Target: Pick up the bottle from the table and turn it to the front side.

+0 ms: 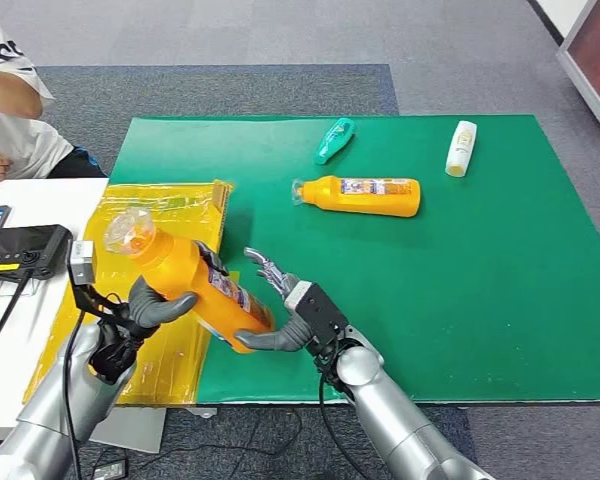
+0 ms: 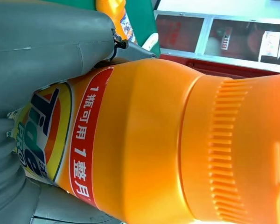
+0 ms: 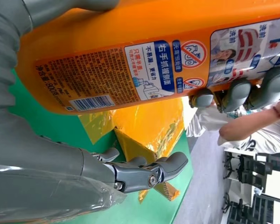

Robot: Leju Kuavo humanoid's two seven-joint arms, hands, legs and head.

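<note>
The orange bottle is off the desk, held tilted above its near left part, cap end up and to the left, base down and to the right. The left robot hand is clamped round the bottle's upper body just below the shoulder, thumb over one side and fingers round the other. The left wrist view shows the brand label facing that hand, while the right wrist view shows the back label with barcode turned toward the right arm. The right robot hand sits at the base with its fingers spread apart; its thumb lies under the lower end, seemingly as a support for rotating the bottle, though a firm hold cannot be confirmed.

A flat piece of cardboard wrapped in yellow tape lies under and behind the bottle. Farther off on the green mat are a second orange bottle lying on its side, a teal bottle and a white bottle, all well apart from the hands. At the far left a person sits by a white table with a black controller on it. Nothing blocks the turning.
</note>
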